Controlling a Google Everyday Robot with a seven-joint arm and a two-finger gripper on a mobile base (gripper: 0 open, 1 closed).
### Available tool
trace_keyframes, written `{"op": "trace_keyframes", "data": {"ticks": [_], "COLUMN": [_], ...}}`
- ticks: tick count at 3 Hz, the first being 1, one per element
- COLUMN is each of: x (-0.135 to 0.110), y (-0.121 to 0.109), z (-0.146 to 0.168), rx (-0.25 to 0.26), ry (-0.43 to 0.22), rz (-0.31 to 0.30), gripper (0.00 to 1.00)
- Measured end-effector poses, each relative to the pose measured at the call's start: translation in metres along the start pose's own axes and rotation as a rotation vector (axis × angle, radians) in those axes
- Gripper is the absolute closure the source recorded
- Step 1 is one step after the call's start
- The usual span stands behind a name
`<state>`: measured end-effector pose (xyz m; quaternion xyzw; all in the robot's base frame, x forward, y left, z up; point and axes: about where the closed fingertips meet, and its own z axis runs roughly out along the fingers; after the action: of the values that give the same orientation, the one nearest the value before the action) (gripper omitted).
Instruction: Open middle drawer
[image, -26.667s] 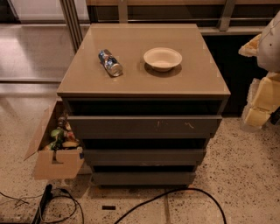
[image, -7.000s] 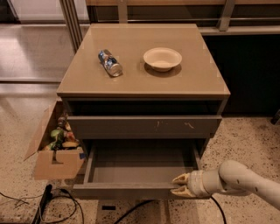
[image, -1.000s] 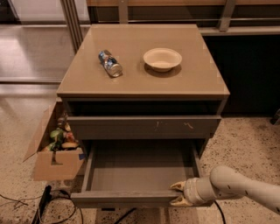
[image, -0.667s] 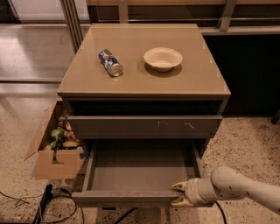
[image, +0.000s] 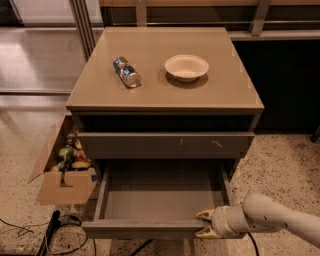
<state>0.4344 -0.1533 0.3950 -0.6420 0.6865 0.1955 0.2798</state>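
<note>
Where end effector (image: 203, 224) seemingly grips, middle drawer (image: 160, 200) gapes.

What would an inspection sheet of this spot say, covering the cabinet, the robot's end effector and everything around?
Surface: cabinet top holds a can lying on its side and a white bowl, apart.
Job's things: middle drawer stands open, nothing seen inside; top drawer, with scratch marks, is shut.
Clutter: cardboard box of small colourful items on the floor, left of the cabinet.
Grippers: end effector at the right end of the open drawer's front, fingers straddling it.
Cables: black cables on the floor, lower left.
Surroundings: speckled floor; metal posts and rails behind the cabinet.
</note>
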Motion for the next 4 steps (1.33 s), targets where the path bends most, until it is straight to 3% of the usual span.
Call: {"op": "trace_keyframes", "data": {"ticks": [2, 3, 4], "x": [0.0000, 0.0000, -0.0001], "y": [0.0000, 0.0001, 0.0001], "z": [0.0001, 0.0001, 0.0001], "rx": [0.000, 0.000, 0.000], "ry": [0.000, 0.000, 0.000], "rz": [0.000, 0.000, 0.000], "gripper": [0.35, 0.04, 0.00]}}
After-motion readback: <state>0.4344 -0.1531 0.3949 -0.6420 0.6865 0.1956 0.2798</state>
